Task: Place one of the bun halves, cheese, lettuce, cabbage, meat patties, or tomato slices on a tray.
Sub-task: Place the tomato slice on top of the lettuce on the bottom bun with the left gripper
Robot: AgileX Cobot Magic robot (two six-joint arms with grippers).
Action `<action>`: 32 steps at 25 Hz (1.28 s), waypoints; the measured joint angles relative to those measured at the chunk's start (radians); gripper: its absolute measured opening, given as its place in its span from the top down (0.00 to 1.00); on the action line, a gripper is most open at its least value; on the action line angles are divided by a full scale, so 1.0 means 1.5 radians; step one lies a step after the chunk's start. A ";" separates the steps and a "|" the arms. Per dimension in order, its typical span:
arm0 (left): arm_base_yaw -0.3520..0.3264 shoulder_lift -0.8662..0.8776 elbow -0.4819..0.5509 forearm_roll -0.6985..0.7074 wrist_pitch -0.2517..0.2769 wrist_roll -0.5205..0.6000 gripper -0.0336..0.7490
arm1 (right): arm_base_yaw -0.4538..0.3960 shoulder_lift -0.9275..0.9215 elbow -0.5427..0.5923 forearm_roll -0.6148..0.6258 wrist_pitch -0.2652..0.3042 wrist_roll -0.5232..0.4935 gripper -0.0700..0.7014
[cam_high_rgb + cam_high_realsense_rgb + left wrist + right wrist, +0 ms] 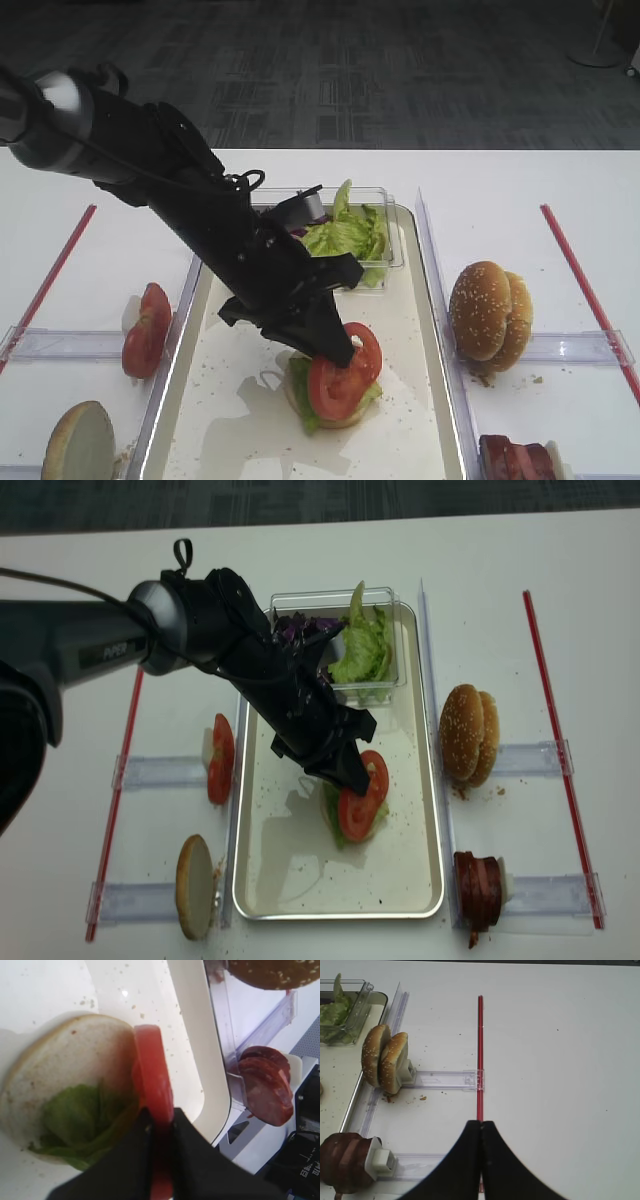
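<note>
Left gripper (159, 1125) pinches one tomato slice (343, 372); right gripper (481, 1127) closed, two, perhaps three, patties (479, 887) racked.

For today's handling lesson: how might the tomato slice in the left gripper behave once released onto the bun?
The tomato slice stands on edge in the left gripper, so it will probably flop flat. Its glossy skin looks slippery. The lettuce under it is uneven, so it may slide.

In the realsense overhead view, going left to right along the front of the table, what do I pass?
Left red strip → bun half standing on edge → tray → meat patties → right red strip.
</note>
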 joint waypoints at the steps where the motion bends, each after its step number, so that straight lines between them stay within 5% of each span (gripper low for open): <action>1: 0.000 0.000 0.000 0.000 -0.001 0.000 0.92 | 0.000 0.000 0.000 0.000 0.000 0.000 0.86; 8: 0.000 0.000 0.000 0.005 -0.011 -0.009 0.88 | 0.000 0.000 0.000 0.000 0.000 0.000 0.86; 32: 0.040 0.000 0.000 0.006 -0.013 -0.024 0.44 | 0.000 0.000 0.000 0.000 0.000 0.000 0.86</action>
